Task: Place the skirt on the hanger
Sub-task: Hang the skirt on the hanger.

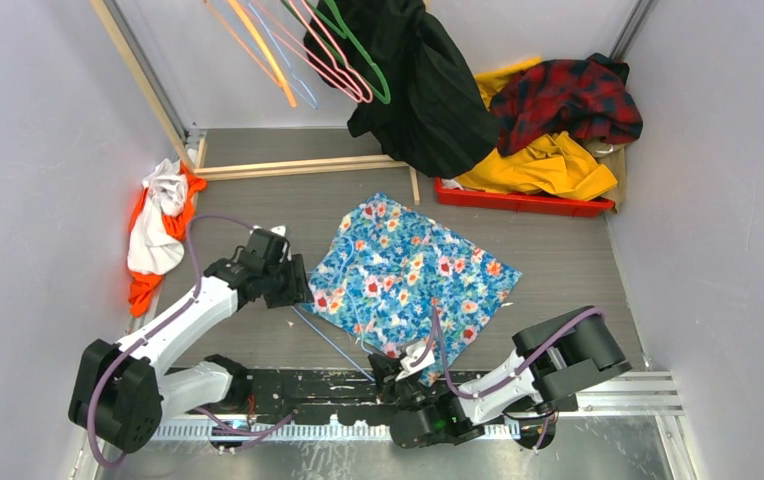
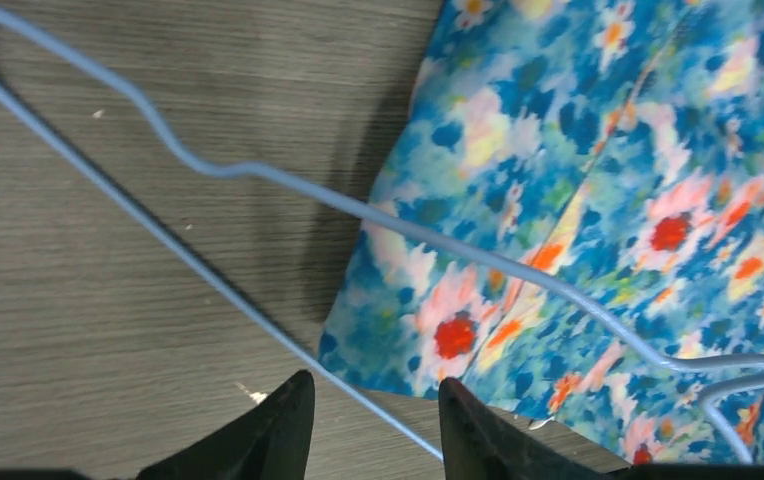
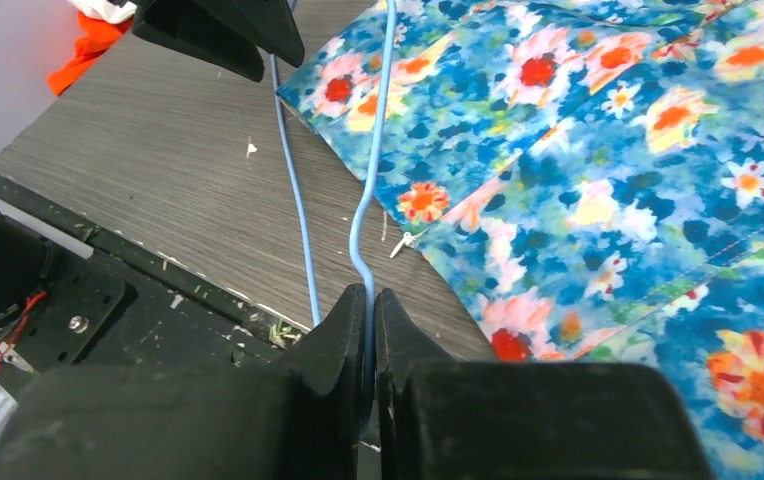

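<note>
1. At the far left, an orange and white heap of clothing (image 1: 156, 232) lies against the wall.
2. The left gripper (image 1: 286, 283) sits low over the grey table (image 1: 578, 262), just off the left edge of the skirt (image 1: 408, 275). Its jaws stand partly apart. One wire of the light-blue wire hanger (image 1: 333, 344) runs into the gap between them, and nothing is pinched.
3. The hanger lies slantwise from the left gripper towards the near edge. One of its wires crosses on top of the skirt's near-left corner and the other lies on bare table.
4. The skirt is spread flat in the middle of the table, turned like a diamond, with its near corner beside the right gripper (image 1: 398, 366).
5. The right gripper is at the near edge, its jaws closed tight on the hanger's wire just below a kink.
6. At the back hang coloured hangers (image 1: 303, 50) and a black coat (image 1: 433, 95). To the right, a red tray (image 1: 518, 201) holds a yellow garment (image 1: 548, 165) and a red plaid one (image 1: 568, 95).
</note>
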`<action>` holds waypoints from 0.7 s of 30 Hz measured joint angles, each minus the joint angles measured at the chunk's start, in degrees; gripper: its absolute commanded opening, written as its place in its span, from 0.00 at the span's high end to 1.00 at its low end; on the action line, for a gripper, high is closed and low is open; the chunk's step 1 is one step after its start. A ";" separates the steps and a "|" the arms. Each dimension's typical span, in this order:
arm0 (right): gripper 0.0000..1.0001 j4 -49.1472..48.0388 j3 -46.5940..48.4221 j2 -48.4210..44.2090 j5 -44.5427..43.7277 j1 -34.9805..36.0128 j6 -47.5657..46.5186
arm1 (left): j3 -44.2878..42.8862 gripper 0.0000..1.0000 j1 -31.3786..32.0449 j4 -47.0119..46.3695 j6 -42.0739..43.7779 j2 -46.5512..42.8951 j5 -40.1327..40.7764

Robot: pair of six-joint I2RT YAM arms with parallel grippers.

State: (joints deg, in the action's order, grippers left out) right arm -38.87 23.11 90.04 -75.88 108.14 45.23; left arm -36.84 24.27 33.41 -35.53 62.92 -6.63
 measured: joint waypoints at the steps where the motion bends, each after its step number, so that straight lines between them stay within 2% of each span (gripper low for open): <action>1: 0.99 0.00 -0.26 0.00 -0.13 0.07 0.15 | 0.00 0.46 -0.02 -0.11 0.00 0.39 0.87; 6: 0.99 -0.24 -1.33 0.00 -0.46 0.09 0.26 | -0.07 0.43 -0.02 -1.18 0.33 2.56 4.07; 13: 0.99 -3.43 -2.01 0.50 -0.61 0.07 -1.29 | -1.97 0.45 -0.02 -6.84 0.85 11.89 2.45; 14: 0.99 -3.80 -2.03 0.79 -0.61 0.04 -1.57 | -2.12 0.49 -0.02 -8.00 0.90 13.66 1.88; 15: 0.99 -4.13 -2.03 1.07 -0.59 0.00 -1.64 | -2.12 0.56 -0.02 -8.79 0.92 14.91 1.46; 18: 0.99 -5.05 -2.08 1.99 -0.57 -0.55 -1.81 | -2.29 0.84 -0.02 -10.93 0.48 16.52 0.50; 19: 0.99 -5.38 -2.14 2.29 -0.57 -0.76 -1.79 | -2.29 0.98 -0.02 -11.39 0.35 16.74 0.46; 21: 0.99 -5.75 -2.19 2.84 -0.52 -1.16 -1.77 | -2.29 1.00 -0.02 -11.76 0.00 17.00 0.46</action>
State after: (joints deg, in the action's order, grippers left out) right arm -44.62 20.93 92.88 -76.40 106.98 43.46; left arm -39.13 24.25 21.65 -35.53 79.92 -6.17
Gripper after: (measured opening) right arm 0.108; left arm 0.080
